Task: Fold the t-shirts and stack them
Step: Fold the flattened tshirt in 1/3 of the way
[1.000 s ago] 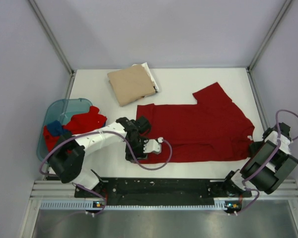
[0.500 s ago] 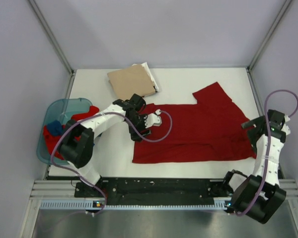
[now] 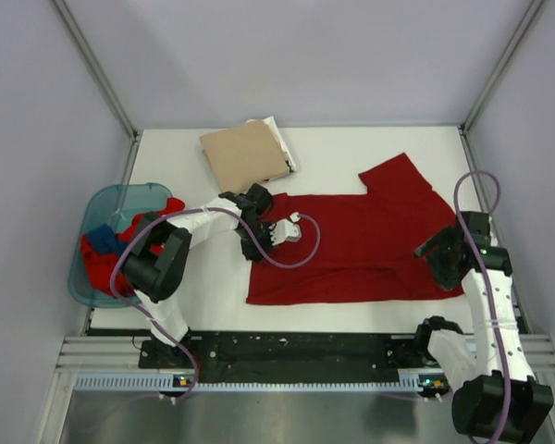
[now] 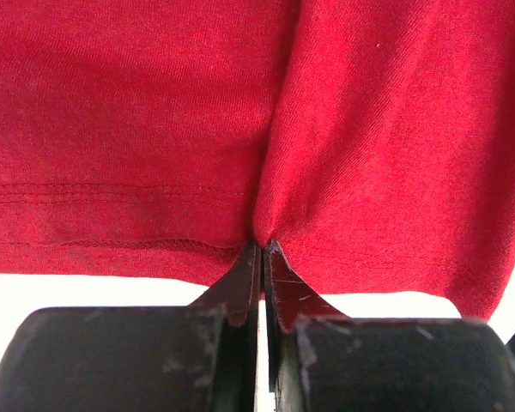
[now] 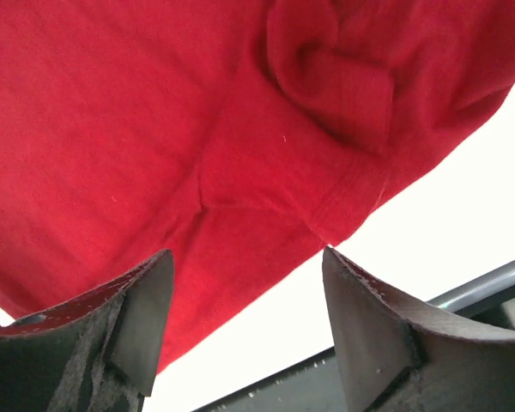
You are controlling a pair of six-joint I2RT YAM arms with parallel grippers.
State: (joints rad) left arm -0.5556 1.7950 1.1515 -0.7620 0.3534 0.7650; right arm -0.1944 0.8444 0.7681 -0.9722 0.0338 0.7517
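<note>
A wide dark red t-shirt (image 3: 370, 240) lies spread across the white table. My left gripper (image 3: 264, 227) sits at its left edge; in the left wrist view the left gripper (image 4: 262, 246) is shut, pinching a fold of the dark red t-shirt (image 4: 154, 129) at the stitched hem. My right gripper (image 3: 429, 251) hovers over the shirt's lower right corner. Its fingers (image 5: 137, 309) stand wide apart in the right wrist view, with the red cloth (image 5: 154, 129) and bare table below and nothing between them.
A folded tan t-shirt (image 3: 245, 155) lies on a white one (image 3: 284, 139) at the back. A teal tub (image 3: 97, 203) at the left holds red (image 3: 162, 225) and blue (image 3: 102, 239) t-shirts. A metal rail (image 5: 489, 283) runs near the right gripper.
The left gripper moved up along the shirt's left edge and shut on the hem. The right arm swung in from the table's right side to the shirt's lower right corner.
</note>
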